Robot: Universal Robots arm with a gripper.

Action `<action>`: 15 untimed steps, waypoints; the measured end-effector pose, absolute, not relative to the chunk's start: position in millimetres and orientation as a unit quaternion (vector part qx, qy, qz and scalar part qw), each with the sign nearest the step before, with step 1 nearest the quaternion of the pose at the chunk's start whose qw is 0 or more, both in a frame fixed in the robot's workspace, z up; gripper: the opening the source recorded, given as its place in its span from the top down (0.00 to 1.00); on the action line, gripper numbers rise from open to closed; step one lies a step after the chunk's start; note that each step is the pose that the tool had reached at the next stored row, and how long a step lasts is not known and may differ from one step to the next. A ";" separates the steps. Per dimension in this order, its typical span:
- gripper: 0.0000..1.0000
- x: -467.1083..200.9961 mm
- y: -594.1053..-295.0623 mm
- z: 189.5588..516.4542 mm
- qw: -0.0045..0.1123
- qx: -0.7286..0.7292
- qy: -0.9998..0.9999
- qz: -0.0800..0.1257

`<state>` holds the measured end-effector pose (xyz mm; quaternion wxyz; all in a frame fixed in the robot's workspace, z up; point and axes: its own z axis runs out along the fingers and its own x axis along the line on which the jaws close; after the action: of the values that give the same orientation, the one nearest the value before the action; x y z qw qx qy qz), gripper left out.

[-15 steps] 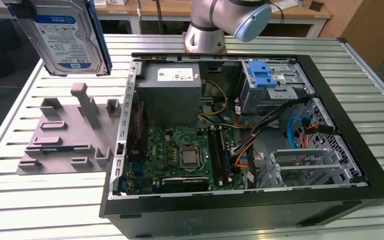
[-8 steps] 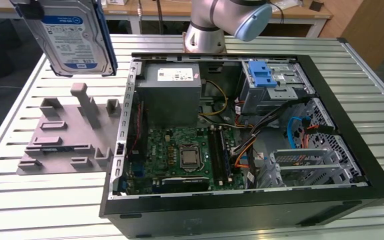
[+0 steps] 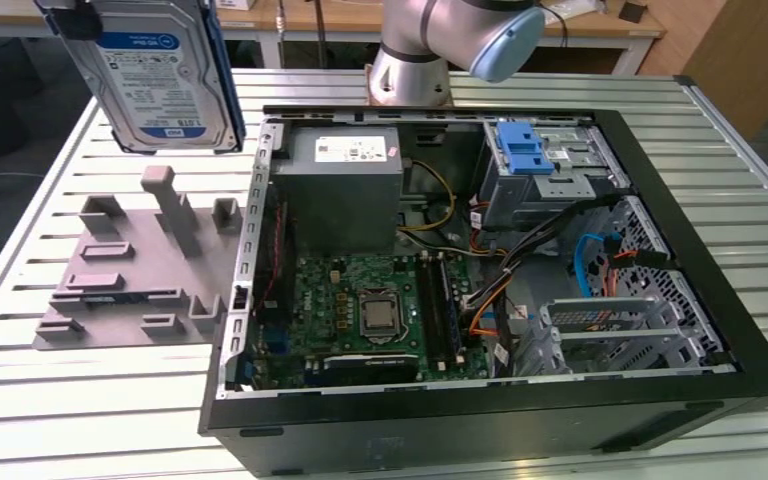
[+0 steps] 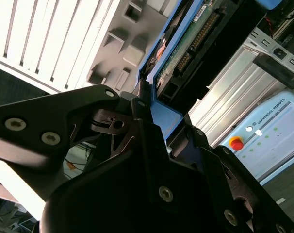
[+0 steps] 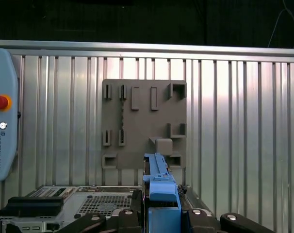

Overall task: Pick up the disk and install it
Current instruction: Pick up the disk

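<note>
Fingers (image 4: 146,131) are clamped tight on the blue frame of the disk (image 3: 164,80), gripping it near its top edge. The disk hangs upright in the air, label out, above the grey holder plate (image 3: 117,270) and clear of it, at the exterior view's left. Beside the plate, an open computer case (image 3: 491,430) lies on the slatted desk (image 3: 744,180).

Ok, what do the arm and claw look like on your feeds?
The arm is silver-grey tubing with a pale blue cap on its joint. The claw is matte black, built of angular linked plates with silver screw heads.
</note>
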<state>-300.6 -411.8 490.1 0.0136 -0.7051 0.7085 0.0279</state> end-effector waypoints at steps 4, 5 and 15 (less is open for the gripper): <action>0.64 -296.8 -412.1 490.0 0.014 -0.705 0.708 0.028; 0.64 -295.4 -412.3 490.0 0.014 -0.705 0.708 0.028; 0.64 -286.9 -412.8 489.8 0.014 -0.705 0.708 0.028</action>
<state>-286.9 -412.8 489.8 0.0137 -0.7051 0.7084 0.0279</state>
